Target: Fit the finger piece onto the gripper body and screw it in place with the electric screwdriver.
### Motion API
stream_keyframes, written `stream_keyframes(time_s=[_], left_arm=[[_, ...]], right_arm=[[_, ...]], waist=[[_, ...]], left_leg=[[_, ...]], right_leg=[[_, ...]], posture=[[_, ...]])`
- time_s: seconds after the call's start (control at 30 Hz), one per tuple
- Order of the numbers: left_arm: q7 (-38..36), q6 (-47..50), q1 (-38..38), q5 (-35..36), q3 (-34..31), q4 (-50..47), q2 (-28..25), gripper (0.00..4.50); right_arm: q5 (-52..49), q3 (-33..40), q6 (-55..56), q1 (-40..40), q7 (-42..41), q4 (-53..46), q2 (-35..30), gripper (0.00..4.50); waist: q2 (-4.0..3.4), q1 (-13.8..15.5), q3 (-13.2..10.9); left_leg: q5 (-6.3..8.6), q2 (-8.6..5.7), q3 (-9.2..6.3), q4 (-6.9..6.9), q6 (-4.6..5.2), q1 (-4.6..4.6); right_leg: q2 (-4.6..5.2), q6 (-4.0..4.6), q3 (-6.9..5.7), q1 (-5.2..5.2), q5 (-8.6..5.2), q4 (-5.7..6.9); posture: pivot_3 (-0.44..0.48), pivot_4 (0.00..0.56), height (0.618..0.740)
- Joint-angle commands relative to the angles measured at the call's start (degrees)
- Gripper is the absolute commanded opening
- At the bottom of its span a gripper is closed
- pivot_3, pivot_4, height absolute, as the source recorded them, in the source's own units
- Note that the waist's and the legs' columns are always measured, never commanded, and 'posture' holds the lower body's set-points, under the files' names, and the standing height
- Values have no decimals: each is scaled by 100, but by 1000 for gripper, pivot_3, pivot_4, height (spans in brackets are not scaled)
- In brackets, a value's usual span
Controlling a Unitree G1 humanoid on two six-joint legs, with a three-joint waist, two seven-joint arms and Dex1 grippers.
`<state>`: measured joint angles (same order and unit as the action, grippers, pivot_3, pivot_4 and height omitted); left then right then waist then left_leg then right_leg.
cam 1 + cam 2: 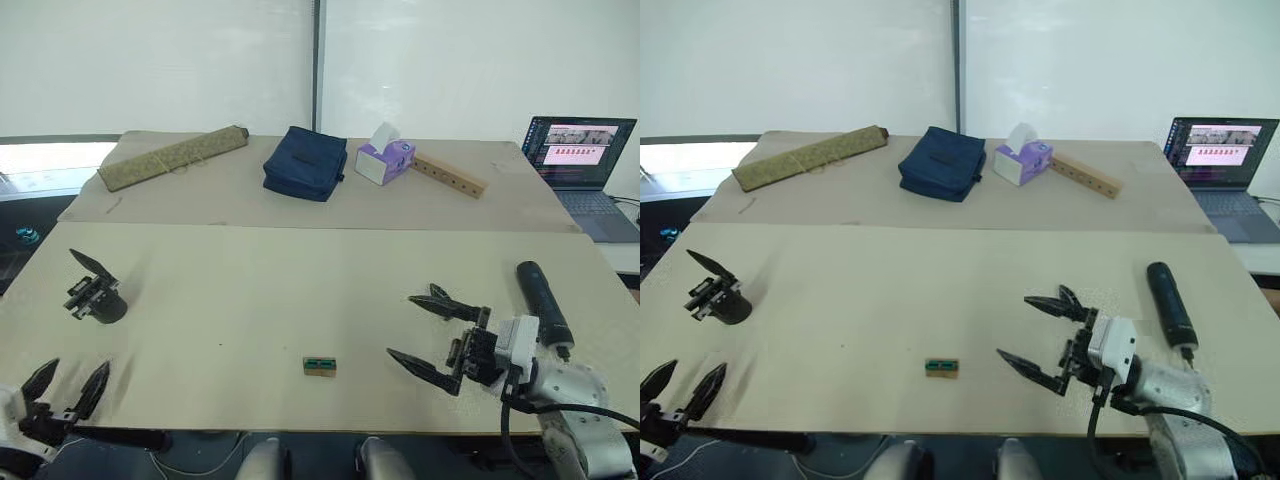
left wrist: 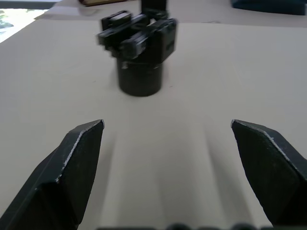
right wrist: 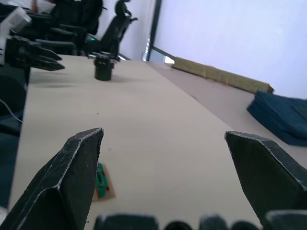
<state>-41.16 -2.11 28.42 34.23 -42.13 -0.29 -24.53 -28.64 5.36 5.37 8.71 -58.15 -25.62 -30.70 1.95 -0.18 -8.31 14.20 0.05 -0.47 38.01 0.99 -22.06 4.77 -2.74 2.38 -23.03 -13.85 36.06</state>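
Both end effectors are seen empty, with their black fingers spread apart. On the robot's left, the left end effector (image 1: 68, 384) hovers low at the near edge of the counter (image 1: 300, 290), and the gripper body (image 1: 97, 296) stands directly ahead of it, a little farther from the robot, apart from the fingertips. In the left wrist view the gripper body (image 2: 140, 53) is framed between the two open fingers (image 2: 79, 160), upright on its round base, with its frame on top; one pointed finger is seen sticking up from it in the head views.

On the robot's right, the right end effector (image 1: 428, 334) is held well above the counter, pointing toward the robot's left. The electric screwdriver (image 1: 542, 304) lies just beside it on its outer side, untouched, flat on the counter. A small green-and-tan block (image 1: 319, 366) lies near this end effector's fingertips, toward the robot's left, and is also caught in the right wrist view (image 3: 103, 181).

A loose finger piece cannot be made out on the counter in these views, so its place cannot be told.

As judged from this layout, the task is at its very start: nothing is grasped, no fitting is seen to be done, and the screwdriver has not been picked up. Everything is left: finding and taking the piece, seating it on the body, and driving the screw.
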Motion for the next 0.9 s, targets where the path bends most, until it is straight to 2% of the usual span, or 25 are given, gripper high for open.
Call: stream_keyframes(time_s=[0.03, 0.17, 0.37, 0.5, 0.7, 0.9], left_arm=[[364, 180, 67, 193, -302, 6, 84, 4500], [750, 583, -106, 234, -182, -146, 114, 4500], [1329, 918, -1023, -317, 369, -25, -143, 4500], [1751, 964, -1671, -802, 661, 386, -320, 4500], [1950, 923, -2395, -1328, 1069, 1121, -485, 4500], [1956, 635, -3029, -1525, 1226, 1837, -493, 4500]], right_arm=[[-302, -148, 422, -74, -349, -273, 86, 4465], [-337, -249, 337, -149, -238, -373, 141, 4465], [-188, -311, 409, -181, -207, -255, 216, 4465], [-62, -286, 441, -152, -119, -219, 206, 4465], [28, -230, 501, 15, 4, -238, 177, 4465], [105, -214, 540, 121, 106, -284, 176, 4465]], waist=[[5, -1, 1], [5, 1, 1], [17, 62, 9], [19, 33, 10], [18, 12, 10], [-1, 45, 18]], left_leg=[[0, 1, 0, 0, 0, 0], [0, 1, -1, 0, 0, 1], [0, -3, -1, 0, -1, 7], [1, -9, -1, 0, -2, 6], [2, -7, -2, 0, -4, 8], [1, -7, -3, -1, -4, 13]], right_leg=[[0, 0, 0, 0, 0, 0], [0, 0, 0, 0, 0, 1], [-3, 1, -2, 3, 1, 5], [-3, 2, -1, -2, 7, 9], [-4, 5, 0, -4, 10, 13], [-1, 5, -2, -1, 12, 18]], posture=[[0, 150, 740], [0, 150, 740], [0, 150, 740], [0, 150, 740], [0, 150, 740], [0, 150, 740]])
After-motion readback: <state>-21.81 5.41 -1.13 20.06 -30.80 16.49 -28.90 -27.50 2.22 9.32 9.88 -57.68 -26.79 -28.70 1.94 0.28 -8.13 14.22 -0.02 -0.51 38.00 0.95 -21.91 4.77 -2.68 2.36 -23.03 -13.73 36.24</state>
